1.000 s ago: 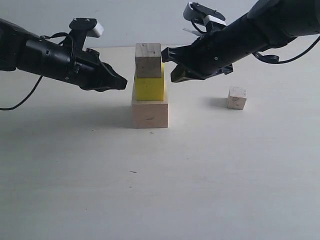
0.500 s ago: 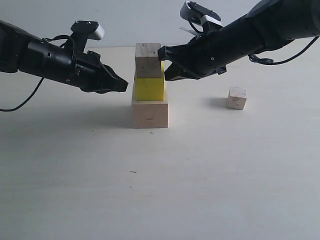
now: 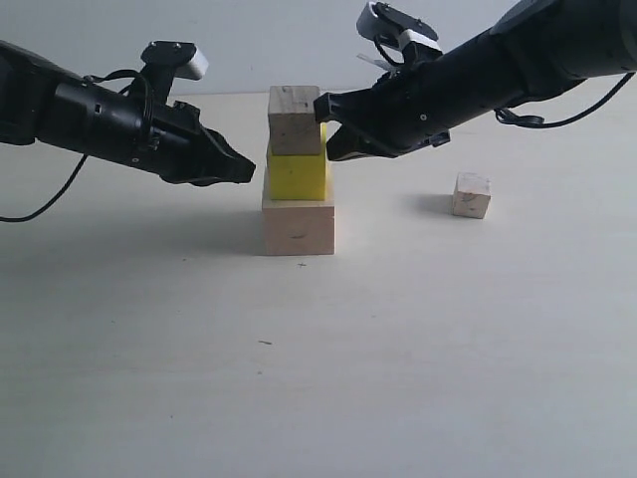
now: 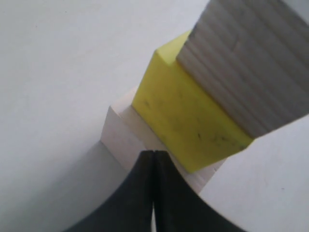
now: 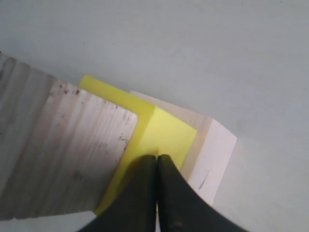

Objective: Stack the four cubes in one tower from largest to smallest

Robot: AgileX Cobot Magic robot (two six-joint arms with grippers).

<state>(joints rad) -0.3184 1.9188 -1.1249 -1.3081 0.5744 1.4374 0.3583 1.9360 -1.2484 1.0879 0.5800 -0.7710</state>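
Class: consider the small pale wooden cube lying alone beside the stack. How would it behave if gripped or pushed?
The small pale wooden cube looks solid, so probably stiff when gripped. It rests flat on the white table, so a push would likely slide it, not roll it. Being the smallest block, it is probably light and may twist.

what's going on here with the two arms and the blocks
Two robot arms are stacking cubes into a tower by size. Three tiers are up: the largest wood cube at the base, the yellow cube on it, and a smaller wood cube on top. The tiniest cube sits alone on the table, to the right of the tower. The left end effector and the right end effector flank the tower, both shut and empty.
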